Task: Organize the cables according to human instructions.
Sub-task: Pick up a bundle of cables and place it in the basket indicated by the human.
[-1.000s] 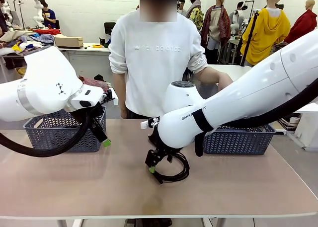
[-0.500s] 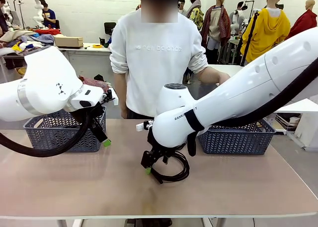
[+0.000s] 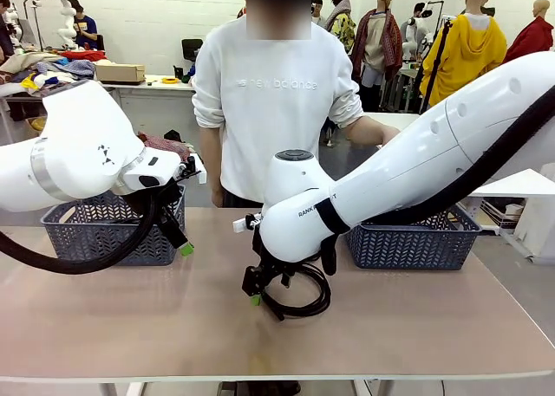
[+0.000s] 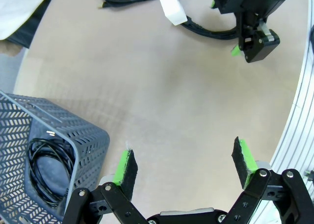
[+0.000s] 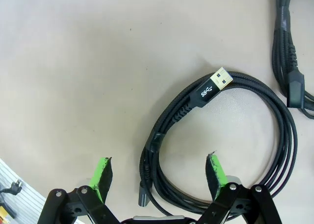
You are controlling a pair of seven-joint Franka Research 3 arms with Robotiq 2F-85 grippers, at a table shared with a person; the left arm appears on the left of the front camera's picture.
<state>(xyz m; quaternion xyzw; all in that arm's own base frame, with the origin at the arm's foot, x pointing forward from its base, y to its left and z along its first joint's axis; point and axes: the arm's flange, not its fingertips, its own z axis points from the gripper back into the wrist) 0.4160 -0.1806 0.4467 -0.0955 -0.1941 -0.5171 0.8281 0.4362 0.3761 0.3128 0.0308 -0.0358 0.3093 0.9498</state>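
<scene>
Black braided cable (image 5: 169, 120), coiled flat on the tan bench (image 3: 130, 327), lies directly under my right jaws. Right jaws: wide, holding nothing. One of the green pads (image 5: 102, 172) stands outside the loop and the other inside it, with the loop's near side between them. Contact with the cord: cannot tell. Its gold-tipped plug (image 5: 222, 78) rests against the loop. A second cable (image 5: 285, 47) lies just beside the coil, apart from the pads. Left jaws: wide, empty, hanging over bare bench next to the left basket (image 4: 86, 136), which holds a coiled cable (image 4: 31, 165).

Change over the last second: my right arm has slid toward my left, over the coil. The coil has not moved, and the left arm is unchanged.

Clearance: open bench between the left basket and the coil. The bench's edge shows near the outer right pad. The right basket (image 3: 408, 244) stands beyond the coil.
</scene>
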